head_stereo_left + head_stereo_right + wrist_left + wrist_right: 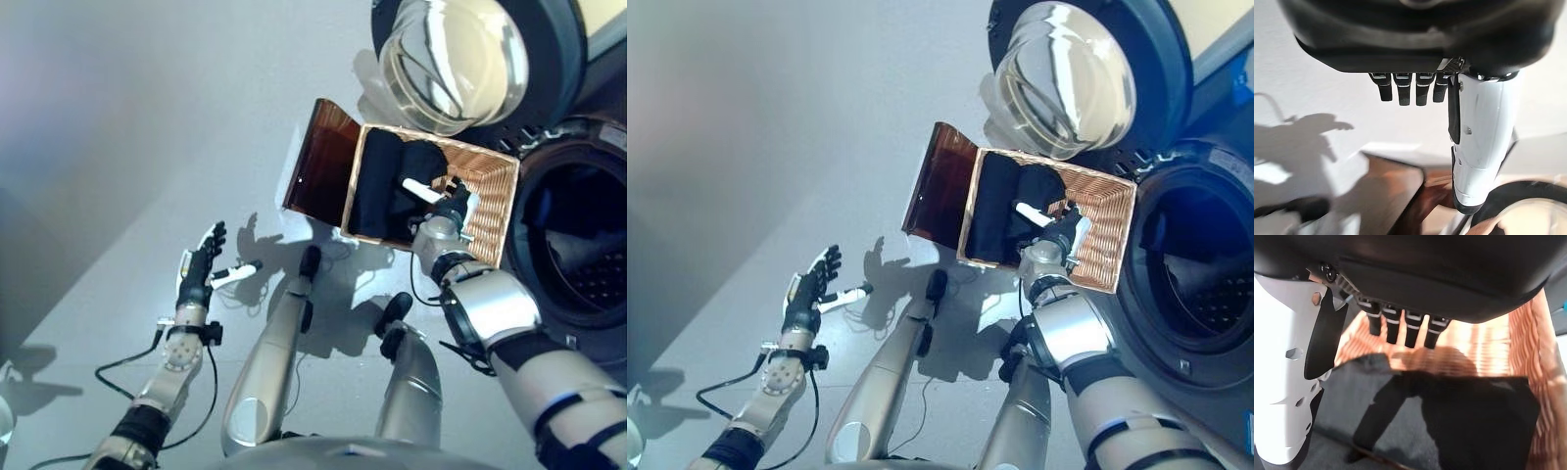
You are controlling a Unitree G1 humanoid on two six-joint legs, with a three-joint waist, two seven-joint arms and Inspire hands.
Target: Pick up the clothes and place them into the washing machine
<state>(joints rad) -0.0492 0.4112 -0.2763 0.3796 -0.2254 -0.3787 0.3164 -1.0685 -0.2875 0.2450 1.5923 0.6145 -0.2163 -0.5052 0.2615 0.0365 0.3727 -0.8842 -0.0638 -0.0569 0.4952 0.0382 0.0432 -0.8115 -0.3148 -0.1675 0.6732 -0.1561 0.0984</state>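
Over the basket:
right hand [453, 204]: fingers straight, empty, above dark clothes [387, 186]
clothes: inside wicker basket [490, 211], beside washing machine [573, 245], door [460, 54] swung wide
left hand [199, 264]: fingers spread, empty, over floor [118, 147]

We note silver-grey arms, each ending in a dark hand: left hand [199, 269], right hand [453, 206]. Both thumbs carry white covers with small holes. Black bands ring the forearms.
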